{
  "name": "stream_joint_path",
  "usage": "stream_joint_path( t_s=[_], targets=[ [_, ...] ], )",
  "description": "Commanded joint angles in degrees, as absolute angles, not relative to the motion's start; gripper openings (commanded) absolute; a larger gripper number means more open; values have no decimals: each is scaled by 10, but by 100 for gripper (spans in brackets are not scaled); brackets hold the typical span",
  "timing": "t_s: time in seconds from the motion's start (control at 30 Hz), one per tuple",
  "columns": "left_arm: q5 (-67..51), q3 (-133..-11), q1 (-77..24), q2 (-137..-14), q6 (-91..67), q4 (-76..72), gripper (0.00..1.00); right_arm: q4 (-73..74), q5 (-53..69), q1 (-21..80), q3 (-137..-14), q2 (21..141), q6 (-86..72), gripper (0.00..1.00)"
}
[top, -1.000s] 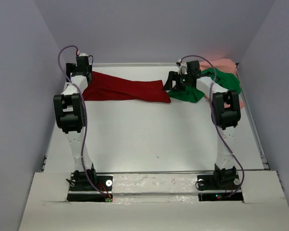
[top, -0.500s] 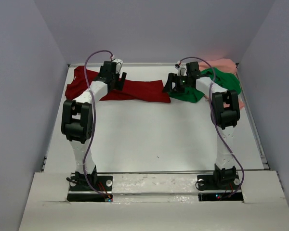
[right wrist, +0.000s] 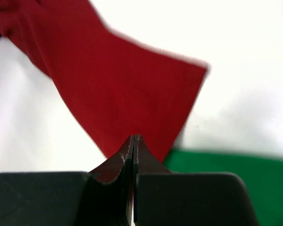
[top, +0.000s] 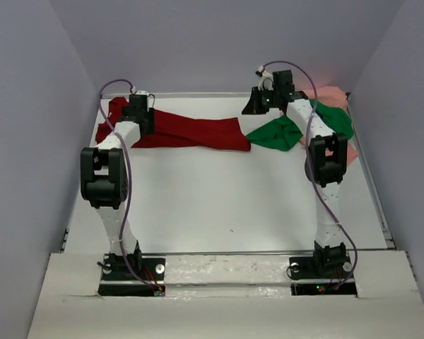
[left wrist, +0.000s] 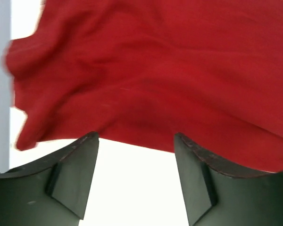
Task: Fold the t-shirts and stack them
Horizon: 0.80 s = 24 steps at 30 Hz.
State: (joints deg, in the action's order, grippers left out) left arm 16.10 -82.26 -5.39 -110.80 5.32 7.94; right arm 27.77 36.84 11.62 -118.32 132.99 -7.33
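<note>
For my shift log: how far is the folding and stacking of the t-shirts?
Done: nothing; no shirt is folded or stacked. In hand: the open left gripper is at the edge of the dark red t-shirt, lying unfolded; the right gripper is shut. Left: fold all three, also the crumpled green t-shirt and pink t-shirt, then stack.

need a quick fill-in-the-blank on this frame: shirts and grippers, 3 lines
1. The t-shirt under the open left gripper is dark ___.
2. The right gripper has its jaws ___.
3. The pink t-shirt lies in the far ___ corner of the table.

Missing words: red; shut; right.
</note>
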Motion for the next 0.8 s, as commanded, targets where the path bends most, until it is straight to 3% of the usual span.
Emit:
stream_joint_path(
  t_s=[0.0, 0.17, 0.37, 0.57, 0.67, 0.77],
  targets=[
    [161, -860, -5, -1109, 12, 55, 71, 324, 370, 127, -1332, 1393, -68, 0],
    [169, -875, 27, -1131, 4, 27, 69, 298, 404, 147, -1428, 1461, -94, 0],
    [156, -902, 32, -1161, -23, 25, 62, 303, 389, 177, -1448, 1499, -109, 0],
    [120, -917, 33, -1191, -26, 41, 35, 335, 421, 188, -1435, 1525, -134, 0],
    [93, -918, 34, -1201, -26, 52, 13, 368, 418, 188, -1419, 1523, -135, 0],
    [72, -931, 34, -1209, -27, 76, 2, 393, 399, 194, -1409, 1517, -120, 0]
  ],
)
